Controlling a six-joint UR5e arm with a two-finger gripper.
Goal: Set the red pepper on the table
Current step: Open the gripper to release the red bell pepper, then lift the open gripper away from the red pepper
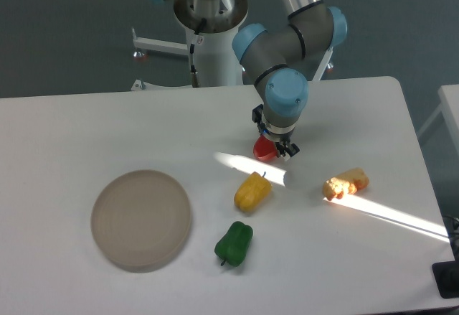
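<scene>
The red pepper (265,150) is a small glossy red lump right under my gripper (276,147), mostly hidden by it, at or just above the white table (107,121) behind the yellow pepper. The fingers stand around the pepper and appear shut on it. Whether the pepper touches the table I cannot tell.
A yellow pepper (252,191) lies just in front of the gripper, a green pepper (234,242) in front of that. A round beige plate (141,219) sits at the front left. A yellow-orange lumpy item (346,183) lies to the right in a sunlit strip.
</scene>
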